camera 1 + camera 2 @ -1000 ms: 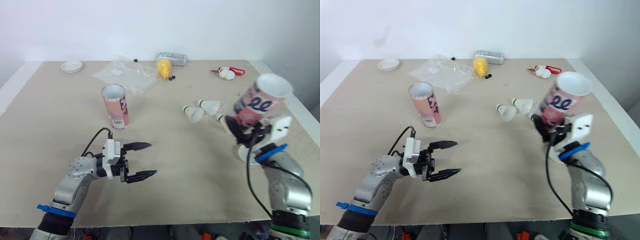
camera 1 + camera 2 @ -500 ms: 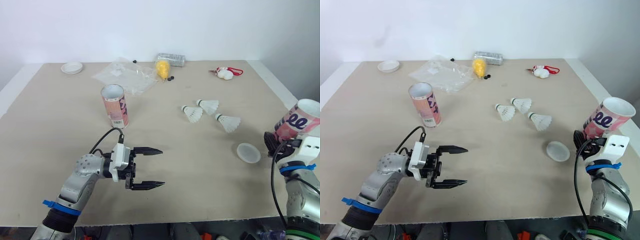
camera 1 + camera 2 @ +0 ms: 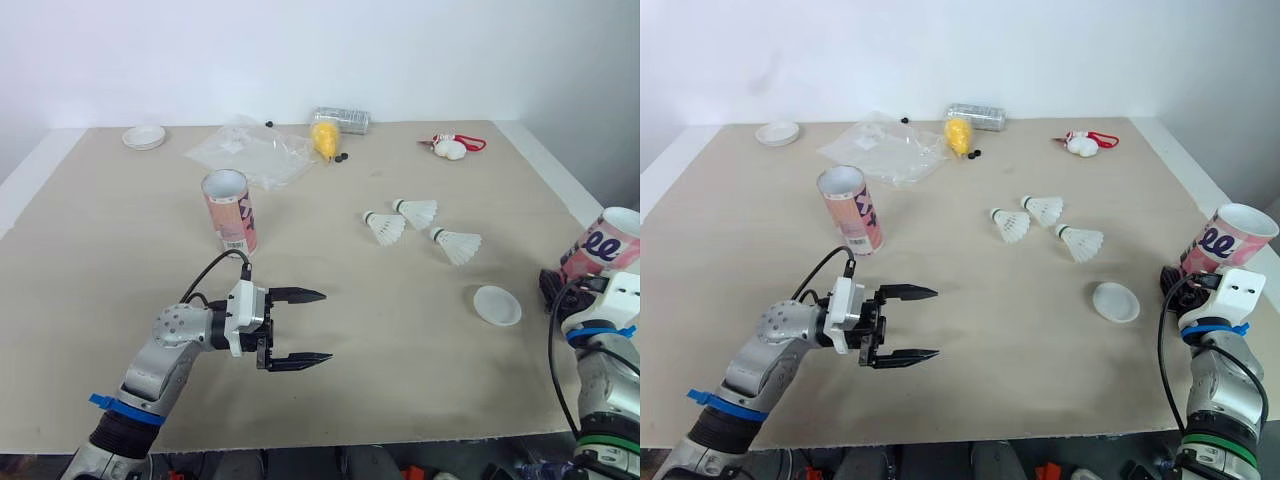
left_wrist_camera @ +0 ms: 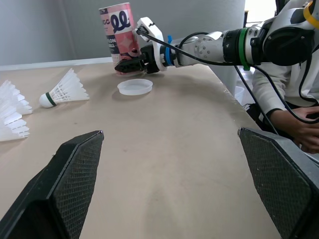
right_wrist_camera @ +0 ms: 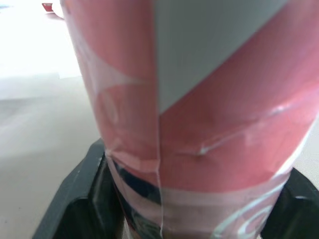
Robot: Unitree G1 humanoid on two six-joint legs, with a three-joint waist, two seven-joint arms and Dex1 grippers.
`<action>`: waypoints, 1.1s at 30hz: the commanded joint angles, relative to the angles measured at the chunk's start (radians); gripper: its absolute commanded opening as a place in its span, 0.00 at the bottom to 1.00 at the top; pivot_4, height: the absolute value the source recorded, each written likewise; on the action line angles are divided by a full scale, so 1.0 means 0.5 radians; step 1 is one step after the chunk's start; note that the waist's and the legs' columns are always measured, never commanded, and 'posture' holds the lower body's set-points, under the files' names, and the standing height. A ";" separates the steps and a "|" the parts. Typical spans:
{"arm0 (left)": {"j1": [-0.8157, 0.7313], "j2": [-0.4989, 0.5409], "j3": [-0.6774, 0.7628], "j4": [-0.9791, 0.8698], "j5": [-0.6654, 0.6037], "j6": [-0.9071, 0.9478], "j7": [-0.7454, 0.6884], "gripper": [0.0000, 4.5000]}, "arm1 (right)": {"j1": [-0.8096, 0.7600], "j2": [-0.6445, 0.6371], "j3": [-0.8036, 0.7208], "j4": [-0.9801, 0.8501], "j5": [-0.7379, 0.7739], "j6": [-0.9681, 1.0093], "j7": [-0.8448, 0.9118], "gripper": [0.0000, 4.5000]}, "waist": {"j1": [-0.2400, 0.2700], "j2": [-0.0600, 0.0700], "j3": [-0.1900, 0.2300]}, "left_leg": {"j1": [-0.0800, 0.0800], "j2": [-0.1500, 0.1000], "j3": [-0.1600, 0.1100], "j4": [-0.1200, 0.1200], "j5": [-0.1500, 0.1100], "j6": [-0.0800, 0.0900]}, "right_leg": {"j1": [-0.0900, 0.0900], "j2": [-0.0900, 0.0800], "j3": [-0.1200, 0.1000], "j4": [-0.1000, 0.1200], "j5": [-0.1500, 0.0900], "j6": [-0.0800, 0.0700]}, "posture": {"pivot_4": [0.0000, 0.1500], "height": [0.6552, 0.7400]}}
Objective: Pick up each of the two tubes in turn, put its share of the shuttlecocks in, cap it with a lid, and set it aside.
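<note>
1. The right tool [image 3: 552, 290] is clamped on the lower part of the pink tube [image 3: 605, 245] at the right edge of the tabletop [image 3: 400, 385]. The tube stands upright, with its mouth open and facing up.
2. The left tool [image 3: 320, 326] hovers over the front of the tabletop, its fingers spread wide with nothing between them.
3. Three shuttlecocks [image 3: 385, 226] lie on their sides between the two arms, nearer the held tube. A white lid [image 3: 497, 305] lies just in front of them, near the right tool. The second tube [image 3: 230, 212] stands upright, well apart on the left.
4. The step in hand looks like setting the held tube down. The left tool would do best to take the closest shuttlecock [image 3: 457, 244] near its cork end, closing gently so the feathers are not crushed.
5. The right arm should let go of the tube and leave it standing.
6. The grip sits low on the tube, so the tube should be released slowly or it may tip or slip off the edge.
</note>
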 commanded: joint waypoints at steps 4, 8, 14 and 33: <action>-0.009 -0.026 -0.010 -0.039 0.005 0.016 0.027 1.00 | 0.079 -0.004 -0.026 -0.145 0.070 0.084 0.012 0.99 | 0.000 0.000 0.000 | 0.001 0.000 0.000 0.000 0.000 0.000 | 0.001 0.000 0.000 0.000 0.000 0.000 | 1.00 1.00; -0.020 -0.046 -0.015 -0.015 0.020 0.012 0.023 1.00 | 0.194 0.015 -0.038 -0.350 0.096 0.172 -0.033 0.99 | 0.001 0.000 0.000 | 0.000 0.000 0.000 0.000 0.000 0.000 | 0.001 0.000 0.000 0.000 -0.001 0.000 | 1.00 1.00; -0.032 -0.068 -0.040 0.001 0.024 0.015 0.008 1.00 | 0.457 0.080 -0.100 -0.829 0.183 0.372 -0.143 0.99 | 0.004 0.001 -0.001 | 0.000 0.000 -0.001 0.000 0.000 0.000 | 0.000 0.000 0.000 0.000 -0.002 0.000 | 1.00 1.00; -0.127 -0.139 0.027 0.225 0.104 -0.038 0.138 1.00 | 1.043 0.099 0.232 -2.291 0.343 0.735 0.032 0.99 | 0.003 0.007 -0.001 | -0.002 0.000 -0.001 0.000 0.000 0.000 | -0.002 -0.001 0.000 0.000 -0.002 -0.001 | 1.00 1.00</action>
